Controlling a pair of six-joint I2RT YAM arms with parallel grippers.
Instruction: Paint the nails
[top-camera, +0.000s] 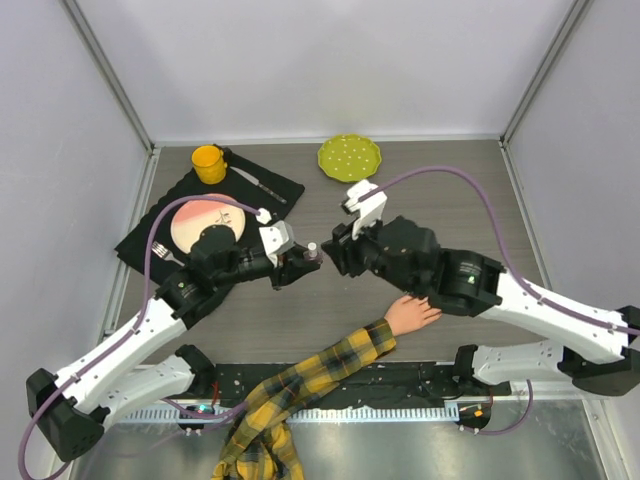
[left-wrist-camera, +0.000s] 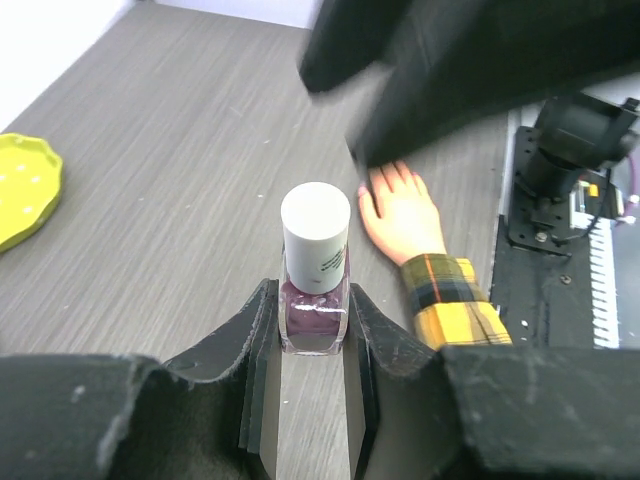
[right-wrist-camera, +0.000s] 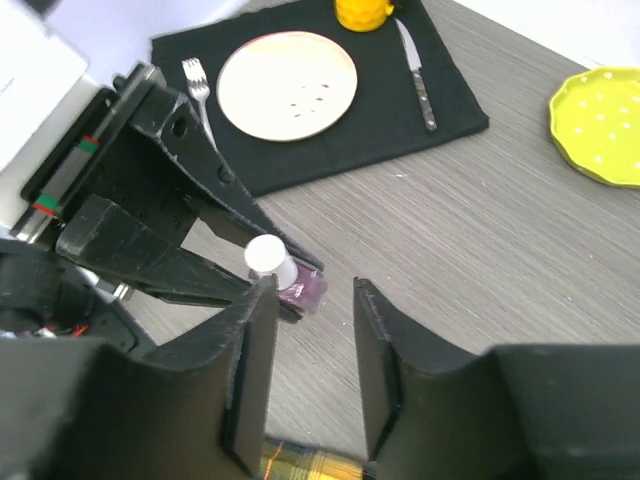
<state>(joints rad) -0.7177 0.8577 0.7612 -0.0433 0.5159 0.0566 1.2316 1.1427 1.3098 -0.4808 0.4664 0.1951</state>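
Left pincer (left-wrist-camera: 312, 295), reaching level, clamps upright bottle (left-wrist-camera: 315, 262).

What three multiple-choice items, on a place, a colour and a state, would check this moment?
1. Where does the mannequin hand lie?
A. far left corner
B. near the front edge, partly beneath the right arm
C. against the far wall
2. What colour is the polish bottle's cap?
A. white
B. red
C. black
3. How is the left tool?
A. open, empty
B. shut on the polish bottle
C. out of view
Answers: 1 B, the top view shows it under that arm; 2 A, both wrist views show a white cap; 3 B, the bottle sits clamped in it.
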